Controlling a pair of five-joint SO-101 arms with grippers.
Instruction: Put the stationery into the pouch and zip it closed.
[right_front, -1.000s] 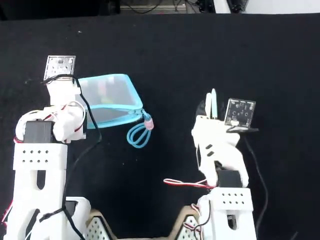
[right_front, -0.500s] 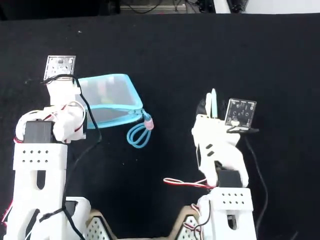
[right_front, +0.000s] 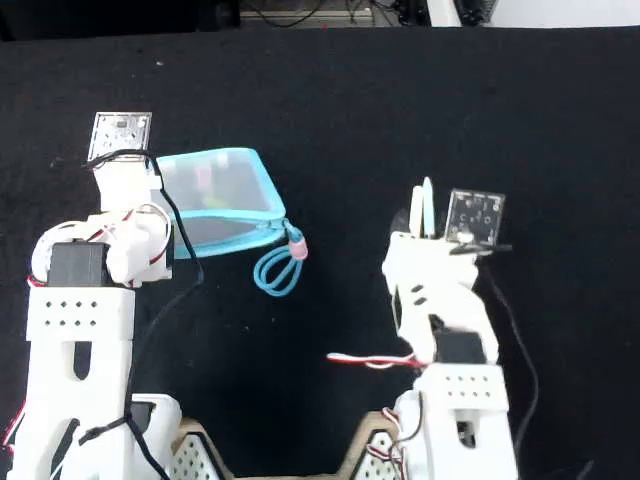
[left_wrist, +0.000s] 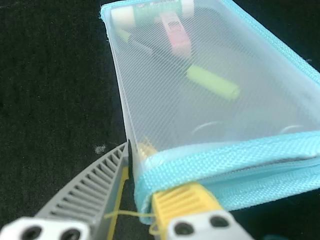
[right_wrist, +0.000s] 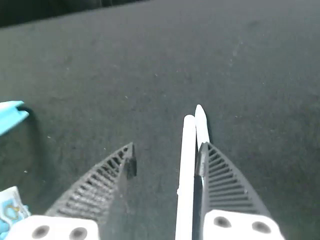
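A see-through pouch with cyan trim lies at the left of the table, its pink zip pull and cyan loop at its right corner. My left gripper is shut on the pouch's corner, grey finger on one side, yellow finger on the other. Inside the pouch lie a pink piece, a yellow-green piece and a green one. My right gripper stands open; two slim pale pens lie on the cloth below it. The pens stick out past the right gripper.
A black cloth covers the table. Bare cloth stretches between the pouch and the right arm, and beyond both grippers. Both arm bases stand at the near edge.
The right arm has shifted slightly, its wrist camera swinging a little to the left. The pouch and the left arm are as before.
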